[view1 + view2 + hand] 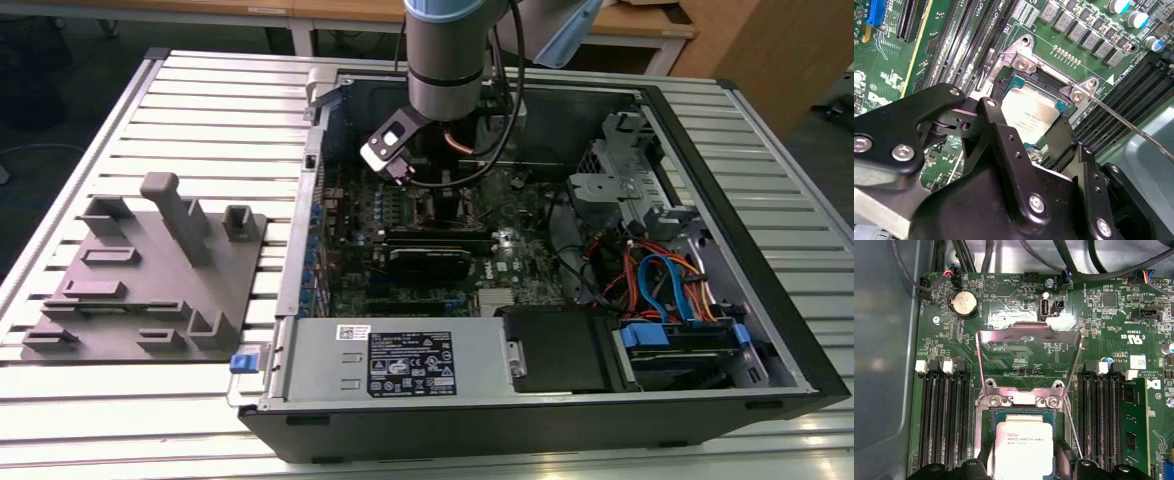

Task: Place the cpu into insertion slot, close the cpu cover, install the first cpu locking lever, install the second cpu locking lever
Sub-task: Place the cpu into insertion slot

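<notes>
Facing up, the cpu (1021, 450) lies flat at the insertion slot (1021, 412).

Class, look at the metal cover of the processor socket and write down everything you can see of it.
The cover is a thin, silvery metal frame around a large square window, through which the green board shows. It stands open, tilted back from the socket on a hinge bar with two screws. It is clear of the chip, and nothing appears to rest on it.

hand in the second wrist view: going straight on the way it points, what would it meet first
Likely the cpu, directly ahead of the hand in the insertion slot; whether they touch is unclear.
</notes>
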Robot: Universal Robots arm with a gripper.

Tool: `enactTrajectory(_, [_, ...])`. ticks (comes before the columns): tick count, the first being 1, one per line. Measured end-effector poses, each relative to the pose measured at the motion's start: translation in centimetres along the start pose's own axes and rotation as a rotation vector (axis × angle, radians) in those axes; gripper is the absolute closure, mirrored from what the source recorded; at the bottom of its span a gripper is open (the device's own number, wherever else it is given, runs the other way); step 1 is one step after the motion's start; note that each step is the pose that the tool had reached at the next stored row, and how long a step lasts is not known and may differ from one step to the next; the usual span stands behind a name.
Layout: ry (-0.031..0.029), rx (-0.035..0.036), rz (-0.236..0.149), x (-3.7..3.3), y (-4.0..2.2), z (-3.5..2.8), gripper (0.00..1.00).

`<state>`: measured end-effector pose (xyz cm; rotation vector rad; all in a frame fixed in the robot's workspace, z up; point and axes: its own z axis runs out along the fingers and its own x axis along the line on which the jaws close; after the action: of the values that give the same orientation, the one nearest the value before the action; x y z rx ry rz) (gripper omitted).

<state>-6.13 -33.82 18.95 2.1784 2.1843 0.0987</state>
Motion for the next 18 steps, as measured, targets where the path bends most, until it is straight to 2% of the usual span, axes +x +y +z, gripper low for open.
enactTrajectory(1, [0.0, 0.0, 0.0, 0.0, 0.0, 0.0, 0.39])
enactTrajectory(2, [0.0, 0.0, 0.0, 0.0, 0.01, 0.0, 0.33])
enactTrajectory(7, [-0.0005, 0.0003, 0.0, 0.0, 0.02, -0.06, 0.33])
enactTrajectory(11, [0.0002, 0.0011, 0.0, 0.0, 0.05, -0.38, 0.33])
enactTrajectory(15, [0.0003, 0.006, 0.0, 0.0, 0.1, -0.79, 0.33])
enactTrajectory(18, [0.0002, 0.0139, 0.0, 0.0, 0.2, -1.13, 0.33])
